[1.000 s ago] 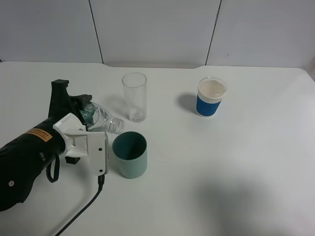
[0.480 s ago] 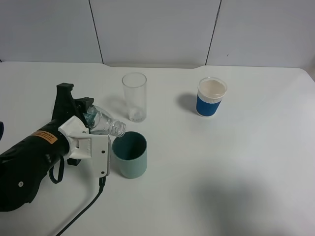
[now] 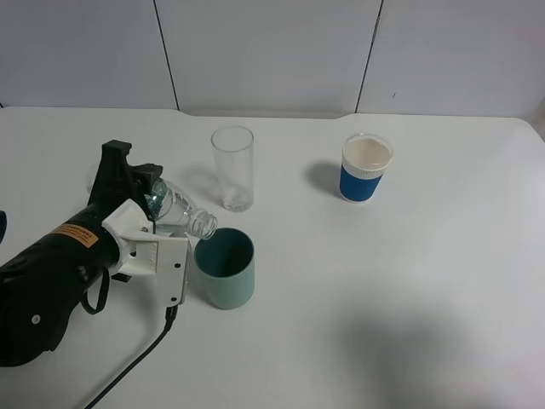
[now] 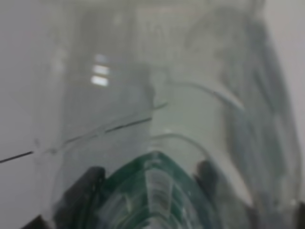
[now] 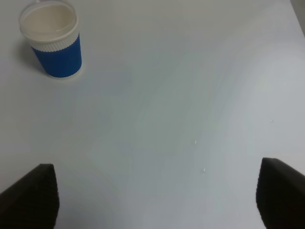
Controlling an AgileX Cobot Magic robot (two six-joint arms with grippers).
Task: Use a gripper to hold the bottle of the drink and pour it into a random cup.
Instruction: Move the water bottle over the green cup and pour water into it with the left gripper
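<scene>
The bottle (image 3: 174, 209), small and clear with a dark green label, is tilted with its open mouth just above the near-left rim of the teal-green cup (image 3: 225, 268). My left gripper (image 3: 146, 211), bulky and black with white jaw plates and an orange label, is shut on the bottle's body. In the left wrist view the bottle (image 4: 157, 143) fills the frame, blurred, with the green label low in the picture. My right gripper (image 5: 155, 195) stands open over bare table, holding nothing. It does not show in the exterior high view.
A tall clear glass (image 3: 232, 168) stands just behind the cup. A blue-and-white paper cup (image 3: 366, 168) sits at the back right and also shows in the right wrist view (image 5: 51, 40). The gripper's black cable (image 3: 136, 366) trails toward the front edge.
My left gripper has shifted slightly to the right with the bottle. The bottle's mouth has dipped lower toward the cup's rim. Cups and glass have not moved.
</scene>
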